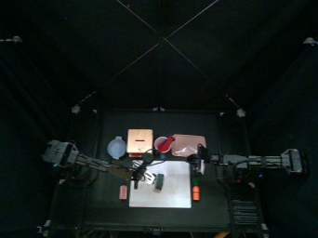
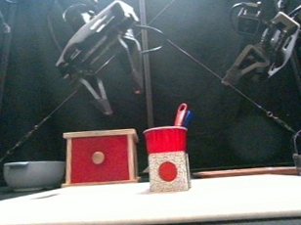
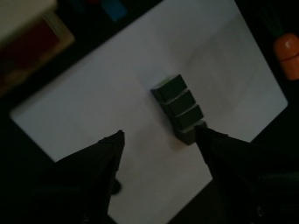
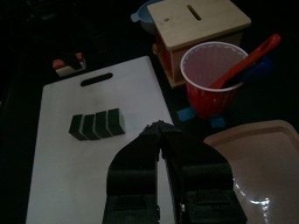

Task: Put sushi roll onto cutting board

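On the cutting board we find the sushi roll lying flat, untouched. Left gripper spread empty above it; right gripper pressed together. We judge placement done, only withdrawal left.

Two black arms, looped cables, tapered black jaws.

A red cup holding red and blue utensils stands just beyond the right pincer's tip, with a wooden box with a slot behind it. A pale pink tray lies beside that pincer. A grey bowl sits on the tabletop, nearer the left pincer.
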Action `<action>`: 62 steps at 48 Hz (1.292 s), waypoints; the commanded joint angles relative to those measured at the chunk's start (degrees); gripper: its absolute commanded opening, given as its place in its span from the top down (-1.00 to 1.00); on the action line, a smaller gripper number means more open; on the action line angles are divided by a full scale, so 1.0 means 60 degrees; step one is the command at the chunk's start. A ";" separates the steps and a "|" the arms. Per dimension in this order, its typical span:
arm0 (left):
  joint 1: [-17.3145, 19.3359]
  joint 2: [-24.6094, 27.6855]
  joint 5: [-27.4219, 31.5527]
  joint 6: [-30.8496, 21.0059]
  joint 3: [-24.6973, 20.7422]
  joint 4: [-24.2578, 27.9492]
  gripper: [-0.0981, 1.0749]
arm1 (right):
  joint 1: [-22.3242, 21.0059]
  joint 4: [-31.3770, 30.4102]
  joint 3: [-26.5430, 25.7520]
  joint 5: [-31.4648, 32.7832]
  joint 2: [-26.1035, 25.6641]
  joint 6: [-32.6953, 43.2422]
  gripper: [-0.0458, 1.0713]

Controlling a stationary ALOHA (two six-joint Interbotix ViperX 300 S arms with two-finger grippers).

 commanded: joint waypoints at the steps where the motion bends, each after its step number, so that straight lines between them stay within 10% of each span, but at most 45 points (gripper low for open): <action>1: -0.0117 -0.0923 -0.0308 0.0015 0.0469 0.1230 -0.81 | 0.0029 0.0029 -0.0337 -0.0029 0.0029 0.0015 0.86; 13: -0.0161 -0.3325 -0.2681 -0.0176 0.3164 0.3926 -0.80 | -0.0190 0.0234 -0.1450 0.1113 0.0513 0.0029 0.86; 28: 0.1450 -0.4585 -0.5420 -0.0161 0.4688 0.6401 -0.80 | -0.0908 0.0542 -0.1904 0.2388 0.0835 0.0000 0.86; 62: 0.2271 -0.4585 -0.6240 -0.0132 0.5259 0.5698 -0.80 | -0.0923 0.0410 -0.1099 0.2285 0.0103 -0.0015 0.86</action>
